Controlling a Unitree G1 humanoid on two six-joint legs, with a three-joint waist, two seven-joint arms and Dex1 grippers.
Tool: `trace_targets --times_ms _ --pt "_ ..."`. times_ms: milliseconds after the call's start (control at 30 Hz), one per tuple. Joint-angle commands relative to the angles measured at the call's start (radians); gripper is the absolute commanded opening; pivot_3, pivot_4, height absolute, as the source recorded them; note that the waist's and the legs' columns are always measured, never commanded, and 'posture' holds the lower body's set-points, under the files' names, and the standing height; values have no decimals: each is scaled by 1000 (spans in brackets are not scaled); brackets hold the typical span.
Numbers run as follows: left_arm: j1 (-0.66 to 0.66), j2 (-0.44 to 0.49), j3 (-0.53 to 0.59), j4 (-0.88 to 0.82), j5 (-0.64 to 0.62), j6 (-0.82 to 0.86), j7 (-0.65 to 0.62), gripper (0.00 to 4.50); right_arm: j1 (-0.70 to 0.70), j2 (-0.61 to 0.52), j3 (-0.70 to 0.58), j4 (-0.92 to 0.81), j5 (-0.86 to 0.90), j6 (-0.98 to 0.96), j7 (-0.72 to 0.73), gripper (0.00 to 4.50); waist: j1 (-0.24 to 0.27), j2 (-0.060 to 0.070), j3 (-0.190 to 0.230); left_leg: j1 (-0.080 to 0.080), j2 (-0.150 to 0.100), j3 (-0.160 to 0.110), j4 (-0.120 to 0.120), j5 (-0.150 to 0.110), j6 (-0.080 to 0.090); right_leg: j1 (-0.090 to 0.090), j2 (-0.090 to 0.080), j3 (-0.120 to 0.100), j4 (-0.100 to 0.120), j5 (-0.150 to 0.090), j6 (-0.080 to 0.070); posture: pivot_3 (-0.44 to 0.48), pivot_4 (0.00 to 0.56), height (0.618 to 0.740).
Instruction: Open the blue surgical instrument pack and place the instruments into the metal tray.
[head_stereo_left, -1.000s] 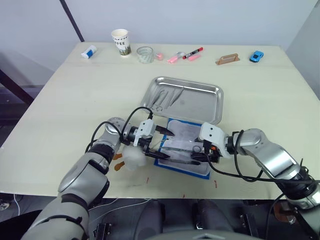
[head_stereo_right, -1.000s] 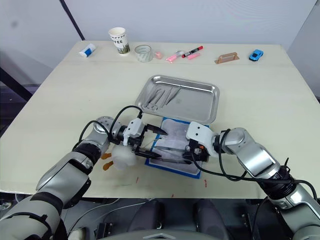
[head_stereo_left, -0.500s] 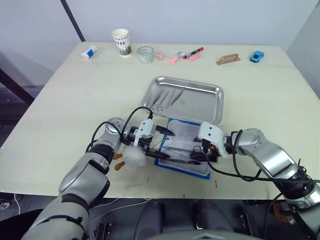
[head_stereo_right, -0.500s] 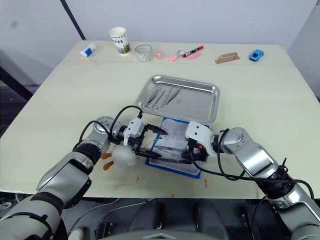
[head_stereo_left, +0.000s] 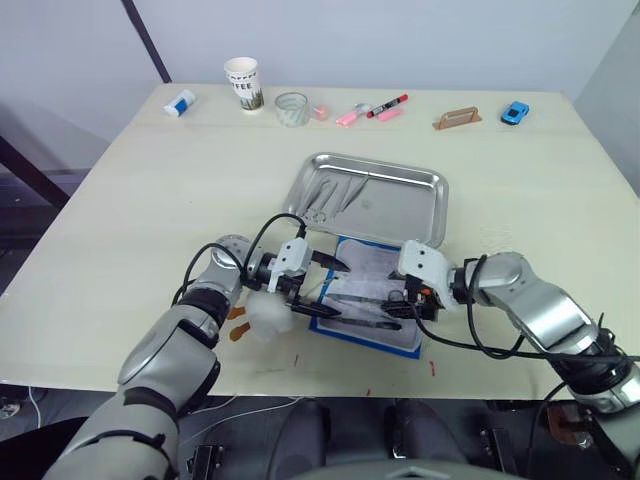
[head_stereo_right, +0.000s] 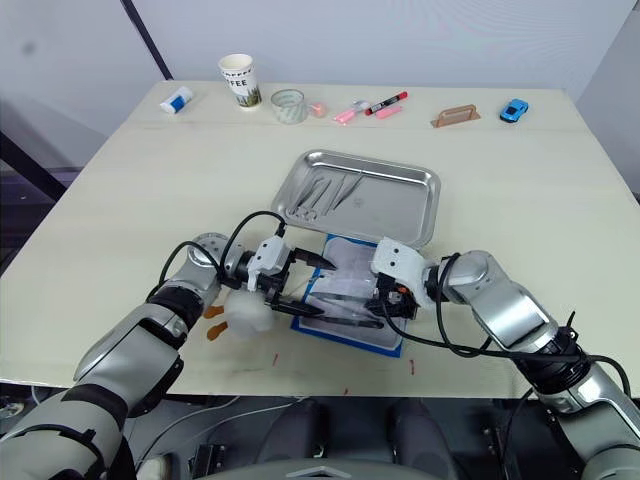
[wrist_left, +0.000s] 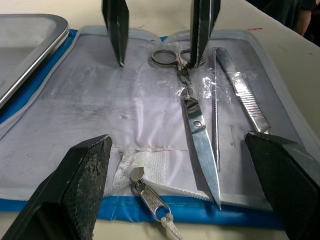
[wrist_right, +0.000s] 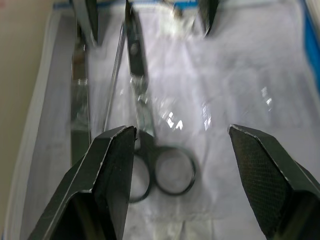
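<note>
Both grippers, left (wrist_left: 182, 187) and right (wrist_right: 182, 165), spread their fingers over scissors (wrist_left: 192, 120) in the opened pack (head_stereo_left: 372, 296) near the surface's front edge.

Two downward head views; wrist cameras close, facing across scissors (wrist_left: 192, 107).

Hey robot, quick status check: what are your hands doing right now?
Both grippers open: left gripper, right gripper over scissors. Blue pack open, some instruments already in tray. Nothing in the way.
</note>
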Motion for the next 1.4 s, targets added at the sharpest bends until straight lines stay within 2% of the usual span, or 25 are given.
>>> trace_targets --times_ms 33,233,300,367,500,967,1167,1400 --pt "34 2 -27 36 49 12 -40 4500 7 -7 8 1 -16 -25 2 3321 0 0 0 0 0 0 0 0 0 0 0 0 0 0 0 0 150 725" --pt "35 2 -26 36 50 10 -40 4500 9 1 20 12 -29 -32 5 3321 0 0 0 0 0 0 0 0 0 0 0 0 0 0 0 0 150 725" --pt "35 3 -26 38 52 9 -40 4500 11 0 24 13 -29 -15 7 2786 0 0 0 0 0 0 0 0 0 0 0 0 0 0 0 0 150 725" --pt "34 3 -25 41 54 8 -40 4500 13 -7 29 14 -33 -8 10 2033 0 0 0 0 0 0 0 0 0 0 0 0 0 0 0 0 150 725" --pt "34 4 -23 44 56 7 -40 4500 17 -16 35 6 -34 7 19 100 0 0 0 0 0 0 0 0 0 0 0 0 0 0 0 0 150 725" --pt "35 5 -21 51 62 2 -40 4500 27 -14 2 -70 -10 83 -18 37 0 0 0 0 0 0 0 0 0 0 0 0 0 0 0 0 150 725" --pt "34 3 -21 54 64 1 -40 4500 15 2 8 -128 4 151 -49 37 0 0 0 0 0 0 0 0 0 0 0 0 0 0 0 0 150 725" --pt "34 -6 -19 61 70 -2 -40 4500 -33 -28 21 -185 2 202 -46 37 0 0 0 0 0 0 0 0 0 0 0 0 0 0 0 0 150 725"
